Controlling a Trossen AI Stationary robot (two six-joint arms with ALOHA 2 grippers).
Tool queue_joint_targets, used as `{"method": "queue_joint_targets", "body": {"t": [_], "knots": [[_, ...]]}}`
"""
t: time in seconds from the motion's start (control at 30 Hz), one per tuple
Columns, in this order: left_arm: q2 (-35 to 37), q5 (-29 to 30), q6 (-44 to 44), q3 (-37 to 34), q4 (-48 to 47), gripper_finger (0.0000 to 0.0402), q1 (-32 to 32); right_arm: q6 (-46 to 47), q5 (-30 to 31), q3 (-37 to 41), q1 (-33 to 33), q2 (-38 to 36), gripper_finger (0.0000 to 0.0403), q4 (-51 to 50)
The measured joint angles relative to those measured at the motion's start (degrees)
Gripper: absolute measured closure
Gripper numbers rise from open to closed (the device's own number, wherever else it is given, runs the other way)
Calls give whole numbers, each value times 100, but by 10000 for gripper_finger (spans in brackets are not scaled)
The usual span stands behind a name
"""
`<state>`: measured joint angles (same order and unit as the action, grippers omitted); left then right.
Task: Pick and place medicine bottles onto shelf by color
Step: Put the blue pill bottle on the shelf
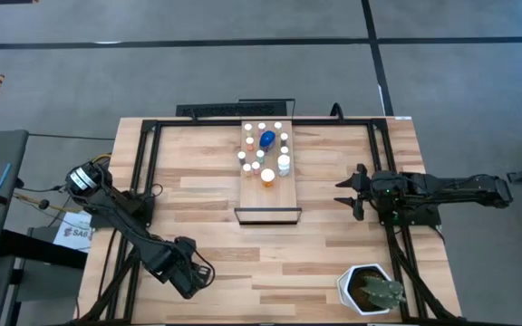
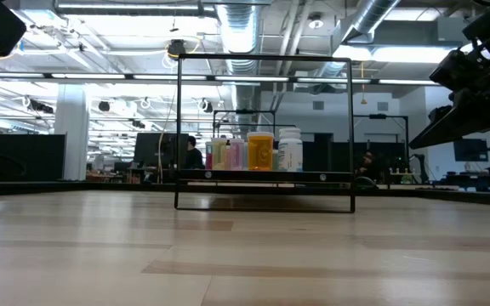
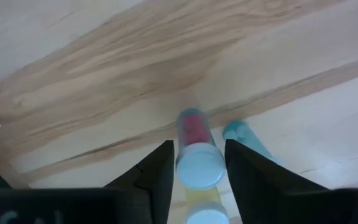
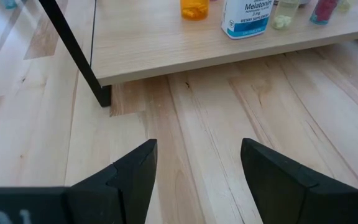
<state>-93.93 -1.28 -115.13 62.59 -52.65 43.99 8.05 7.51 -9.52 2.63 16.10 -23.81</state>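
Left tool at the desk's near-left corner, fingers closing around a pink bottle; right tool open beside the shelf carrying the other bottles

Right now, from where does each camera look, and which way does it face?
High: above the table, facing down; both arms, shelf.
Low: at tabletop height, facing the shelf; a dark arm at upper right.
Left wrist: on the left gripper, facing the tabletop; fingers beside a pink bottle.
Right wrist: on the right gripper, facing the shelf; fingers spread.
Shared: high, low and right wrist show the orange bottle.
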Motion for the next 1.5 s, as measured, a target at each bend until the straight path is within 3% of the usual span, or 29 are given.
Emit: {"method": "queue_joint_targets", "body": {"t": [0.97, 1.3, 1.5], "knots": [[9, -372, 186, -234, 397, 260, 0, 0, 0, 0, 1, 0, 147, 0], [11, -450, 307, -234, 424, 309, 0, 0, 0, 0, 1, 0, 147, 0], [26, -446, 539, -236, 391, 304, -69, 0, 0, 0, 2, 0, 147, 1]]}}
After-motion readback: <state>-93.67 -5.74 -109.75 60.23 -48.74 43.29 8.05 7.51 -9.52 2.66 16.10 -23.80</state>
